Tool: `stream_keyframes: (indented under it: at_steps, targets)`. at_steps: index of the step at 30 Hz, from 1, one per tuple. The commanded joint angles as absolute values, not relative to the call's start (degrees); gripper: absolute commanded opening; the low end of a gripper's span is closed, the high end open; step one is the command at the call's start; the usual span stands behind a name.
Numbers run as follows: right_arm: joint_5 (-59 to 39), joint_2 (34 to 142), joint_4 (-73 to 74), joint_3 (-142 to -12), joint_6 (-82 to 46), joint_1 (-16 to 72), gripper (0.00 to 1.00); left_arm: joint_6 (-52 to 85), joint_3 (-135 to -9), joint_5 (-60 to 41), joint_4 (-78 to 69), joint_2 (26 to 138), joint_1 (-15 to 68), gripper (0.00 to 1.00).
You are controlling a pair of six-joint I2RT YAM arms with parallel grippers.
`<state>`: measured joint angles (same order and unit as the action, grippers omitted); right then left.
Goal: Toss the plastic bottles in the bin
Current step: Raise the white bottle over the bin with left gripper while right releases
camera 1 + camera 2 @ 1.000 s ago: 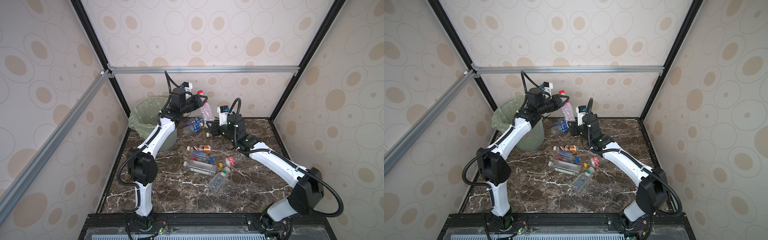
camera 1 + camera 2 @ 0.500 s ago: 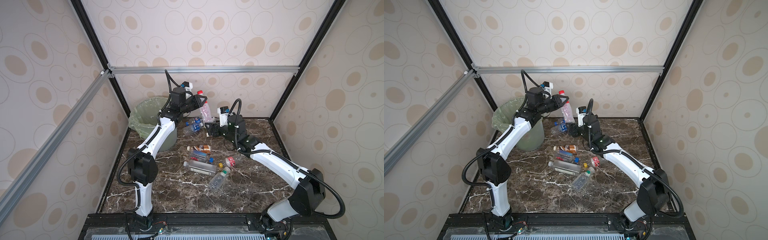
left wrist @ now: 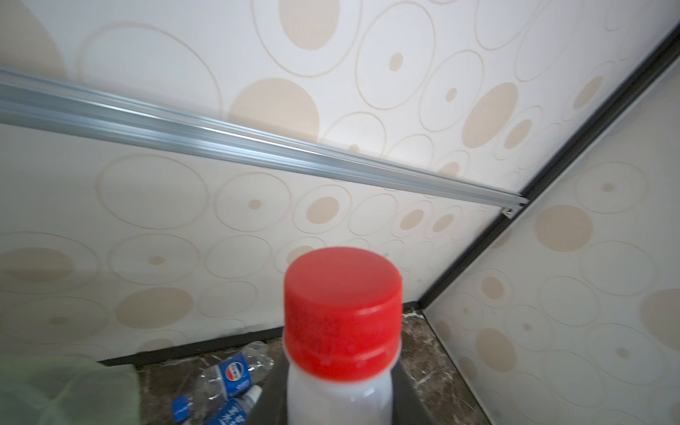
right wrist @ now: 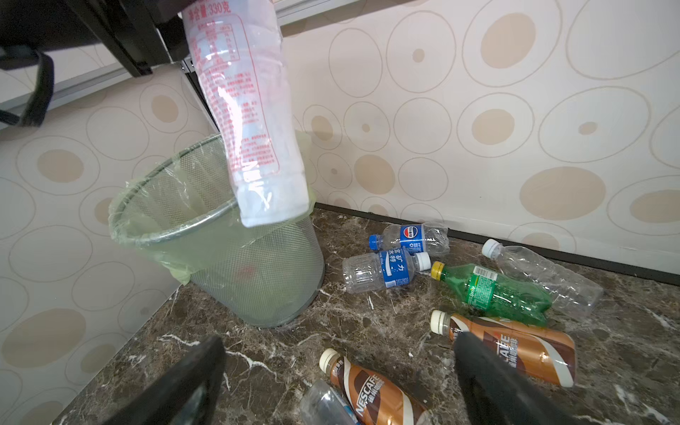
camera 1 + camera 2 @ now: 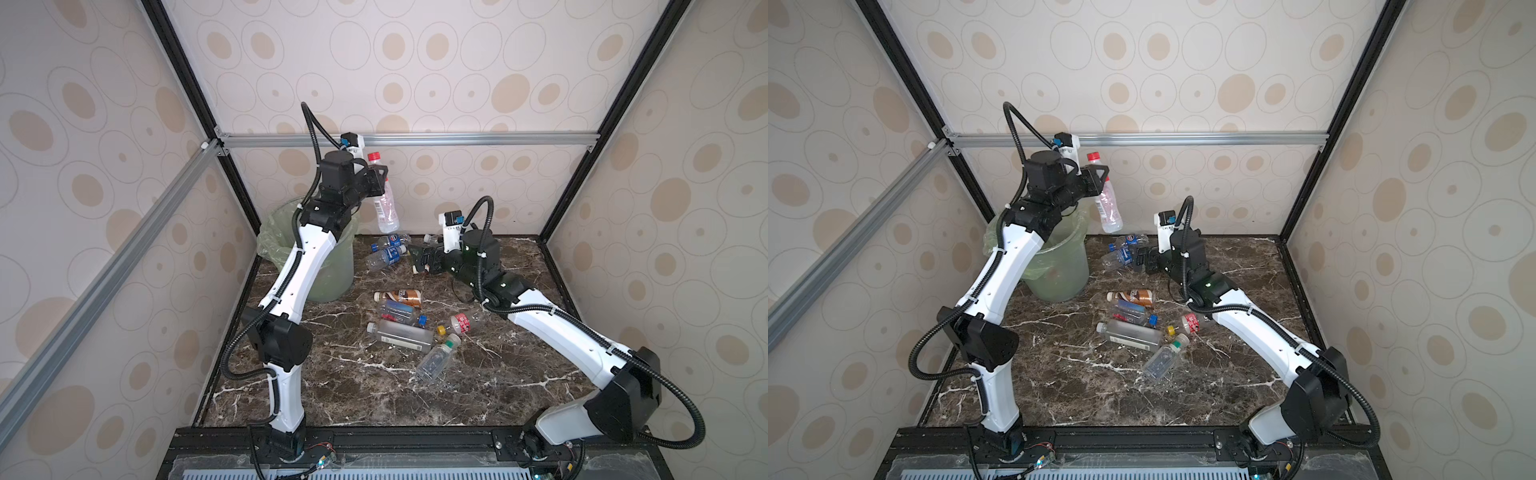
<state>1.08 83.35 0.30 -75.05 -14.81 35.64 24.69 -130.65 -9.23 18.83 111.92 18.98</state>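
Lowest in both top views, a green-capped clear bottle lies on the dark marble desk, just beside a square clear bottle. Past them lie a red-labelled bottle and a brown Nescafé bottle.

At mid-frame the right pincer sits high over the desk, jaws spread wide with nothing between them. The right wrist view shows what its arm hides from above: a second Nescafé bottle, a green Sprite bottle and a crushed clear bottle, side by side near the back wall.

Two blue-labelled bottles lie left of that pincer, toward the bin. The bin stands in the desk's far left corner, its green bag folded over the rim.

Highest in frame, the left pincer is clamped on the neck of a red-capped bottle. This bottle hangs tilted in the air, just right of the bin's rim. The left wrist view shows the red cap close up, against the patterned walls. The bottle's red printing is legible only in the right wrist view.
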Motion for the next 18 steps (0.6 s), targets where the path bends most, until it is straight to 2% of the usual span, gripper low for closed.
stream_keyframes:
  at_steps: [1,5,11,14,18]
  targets:
    - [0.5,83.7,-0.4,-77.1,-13.6,37.2,1.00,15.9,-132.7,-0.1,17.2,106.1,18.3,0.20]
    - [0.6,84.5,0.0,-78.0,-13.7,38.1,1.00,11.7,-130.9,5.8,13.1,101.4,17.6,0.21]
    - [0.6,86.1,-0.2,-79.4,-13.7,38.8,0.99,9.4,-116.4,10.9,-0.8,91.0,15.4,0.24]
    - [0.6,86.6,-0.2,-79.4,-14.2,39.0,0.99,12.8,-112.4,8.9,-2.1,89.8,11.8,0.23]
    - [0.4,87.3,-0.2,-79.7,-14.7,39.0,0.99,22.6,-111.7,1.1,3.9,95.0,4.6,0.22]
